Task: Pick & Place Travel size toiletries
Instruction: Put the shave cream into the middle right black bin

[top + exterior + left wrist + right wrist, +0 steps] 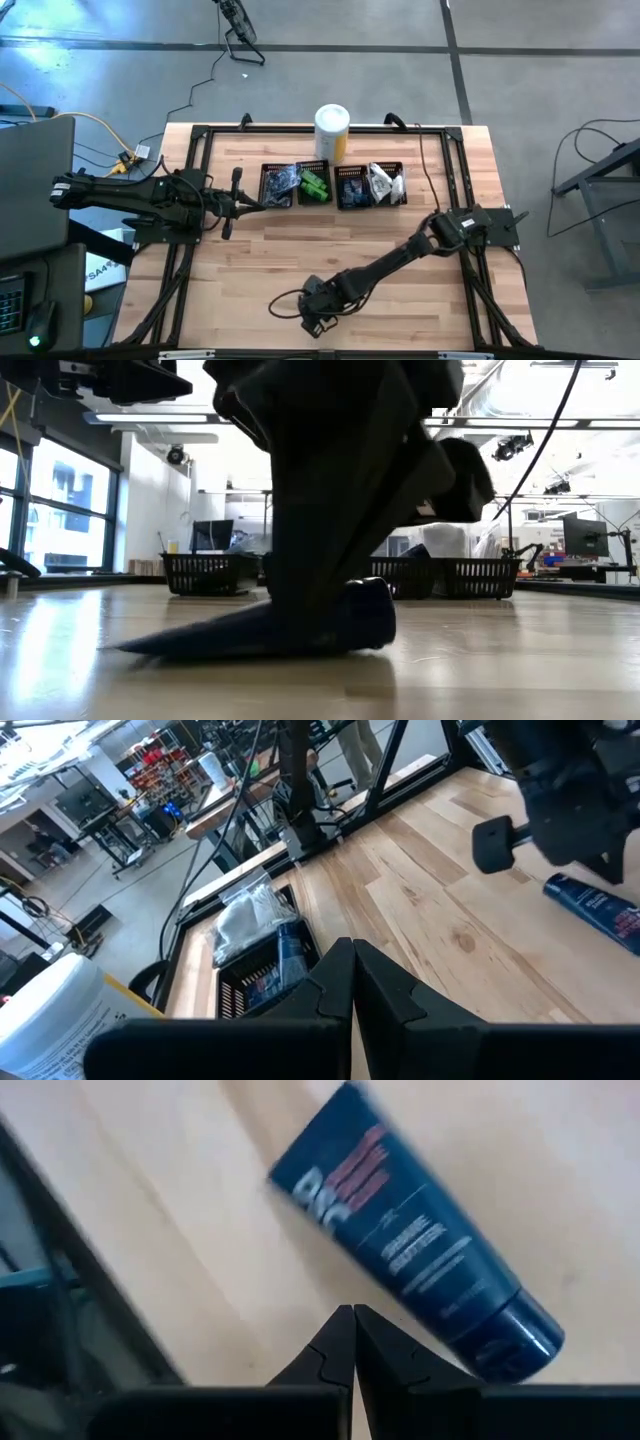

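A dark blue tube (415, 1240) lies flat on the wood near the table's near edge, its crimped end (160, 643) thin and its cap end (372, 615) round. My right gripper (352, 1318) is shut and hangs low right beside the tube, its tips next to the tube's long side. It also shows in the high view (318, 310). My left gripper (352, 948) is shut and waits at the left, level with the row of four bins (333, 185). The bins hold black bundles, green packets (315, 187), blue tubes and clear sachets (245, 915). My right gripper: its shut fingertips (340, 1330) stand close to the tube's side near the cap end (470, 1330). I cannot tell whether they touch it. The tube rests on the table along its whole length.
A white-and-yellow canister (332, 128) stands behind the bins at the far edge. A black frame (200, 140) runs around the tabletop. Bare wood (270, 260) lies between the bins and the near edge. The right arm (400, 262) slants across the table's near right part.
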Controlling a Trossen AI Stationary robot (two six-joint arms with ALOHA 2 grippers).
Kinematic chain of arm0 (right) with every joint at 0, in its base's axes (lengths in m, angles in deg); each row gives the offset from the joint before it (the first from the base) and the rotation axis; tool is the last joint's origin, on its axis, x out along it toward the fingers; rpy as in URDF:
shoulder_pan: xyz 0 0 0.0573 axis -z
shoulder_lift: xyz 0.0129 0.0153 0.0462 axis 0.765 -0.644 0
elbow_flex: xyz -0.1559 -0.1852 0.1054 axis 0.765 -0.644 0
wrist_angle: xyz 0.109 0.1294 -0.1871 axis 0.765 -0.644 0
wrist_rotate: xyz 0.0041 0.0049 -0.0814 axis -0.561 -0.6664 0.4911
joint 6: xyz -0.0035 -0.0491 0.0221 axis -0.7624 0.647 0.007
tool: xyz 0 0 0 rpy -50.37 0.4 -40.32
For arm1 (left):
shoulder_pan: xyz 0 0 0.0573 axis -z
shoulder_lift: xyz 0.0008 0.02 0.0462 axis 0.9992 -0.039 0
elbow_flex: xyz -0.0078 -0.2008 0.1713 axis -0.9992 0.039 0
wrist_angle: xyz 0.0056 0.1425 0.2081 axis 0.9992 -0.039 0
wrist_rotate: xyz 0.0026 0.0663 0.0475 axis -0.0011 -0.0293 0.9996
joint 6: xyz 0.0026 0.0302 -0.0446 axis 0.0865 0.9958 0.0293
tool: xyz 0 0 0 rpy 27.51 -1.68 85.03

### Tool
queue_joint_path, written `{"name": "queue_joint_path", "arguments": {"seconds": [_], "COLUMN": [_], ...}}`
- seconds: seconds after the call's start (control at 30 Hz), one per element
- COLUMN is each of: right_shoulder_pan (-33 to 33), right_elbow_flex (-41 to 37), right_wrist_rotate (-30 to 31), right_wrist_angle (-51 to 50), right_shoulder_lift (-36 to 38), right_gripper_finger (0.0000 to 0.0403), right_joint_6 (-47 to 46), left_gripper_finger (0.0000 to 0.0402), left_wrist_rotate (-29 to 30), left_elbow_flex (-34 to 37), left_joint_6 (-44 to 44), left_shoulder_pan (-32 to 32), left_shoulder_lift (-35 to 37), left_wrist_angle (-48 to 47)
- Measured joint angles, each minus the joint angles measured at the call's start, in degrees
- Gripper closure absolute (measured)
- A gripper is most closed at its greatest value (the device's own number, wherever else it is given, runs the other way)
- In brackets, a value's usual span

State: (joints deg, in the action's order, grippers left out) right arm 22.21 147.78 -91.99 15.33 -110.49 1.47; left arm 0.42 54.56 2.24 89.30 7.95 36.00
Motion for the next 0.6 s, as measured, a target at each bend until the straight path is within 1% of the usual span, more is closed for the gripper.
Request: {"name": "queue_joint_path", "arguments": {"seconds": [0.13, 0.3, 0.6], "right_shoulder_pan": [0.82, 1.98, 3.75], "right_elbow_flex": [0.00, 0.00, 0.00], "right_wrist_rotate": [0.54, -2.47, -2.18], "right_wrist_angle": [0.24, 3.15, 2.05], "right_shoulder_lift": [0.00, 0.00, -0.32], "right_gripper_finger": [0.0400, 0.0400, 0.0400], "right_joint_6": [2.33, 5.43, 7.82], "left_gripper_finger": [0.0396, 0.0396, 0.0396], "left_wrist_rotate": [0.00, 0.00, -0.01], "left_elbow_flex": [0.00, 0.00, 0.00], "left_joint_6": [0.02, 0.02, 0.02], "left_shoulder_pan": [-0.01, -0.01, -0.01], "left_shoulder_lift": [0.00, 0.00, 0.00], "left_wrist_angle": [-0.36, -0.37, -0.36]}}
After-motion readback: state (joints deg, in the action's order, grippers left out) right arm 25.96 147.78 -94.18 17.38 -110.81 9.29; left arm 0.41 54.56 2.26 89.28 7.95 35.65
